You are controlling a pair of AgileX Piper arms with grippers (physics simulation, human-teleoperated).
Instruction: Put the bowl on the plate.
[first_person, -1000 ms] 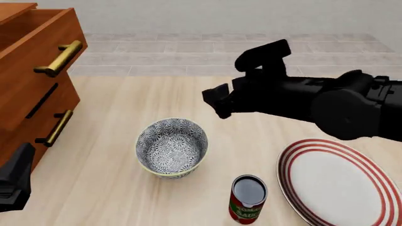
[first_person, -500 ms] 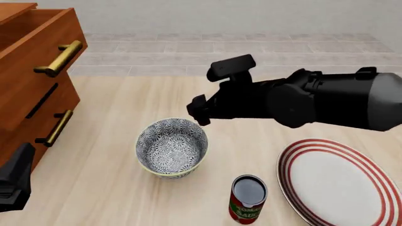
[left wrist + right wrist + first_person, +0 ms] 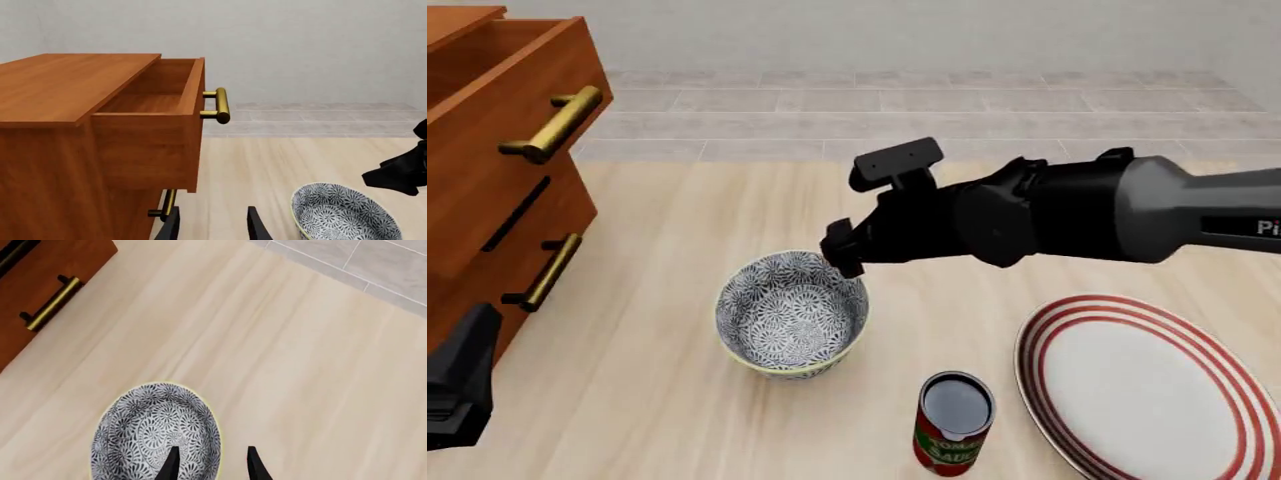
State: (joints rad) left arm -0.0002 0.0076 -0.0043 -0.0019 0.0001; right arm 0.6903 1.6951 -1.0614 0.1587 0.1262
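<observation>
Red-labelled tomato sauce can [image 3: 954,423], upright on the pale wooden table [image 3: 681,240], stands nearest the camera in the front view, between the bowl [image 3: 793,312] and the plate [image 3: 1154,388], close to each but touching neither.

Plate: white, red-ringed, flat on the table at the near right, well to the right of the right gripper [image 3: 841,250] and cut off by the frame edge; its face is bare.

Bowl: grey-and-white floral, pale rim, upright on the table, left of the can. Open table lies to its left, toward the wooden drawer cabinet [image 3: 494,170].

Right gripper: poised at the bowl's far right rim. In the right wrist view its two fingertips [image 3: 172,465] are spread apart, one over the bowl's [image 3: 157,435] inside and the other beyond the rim, the rim between them; whether they touch the rim cannot be told.

Left gripper [image 3: 212,226]: only the fingertips show in its own wrist view, spread and holding nothing, with the bowl [image 3: 343,212] off to one side and the cabinet [image 3: 87,130] ahead. That view shows the top drawer [image 3: 157,95] pulled open, brass handle [image 3: 221,105] outward. The front view shows only a dark part of the left arm at its near left edge.
</observation>
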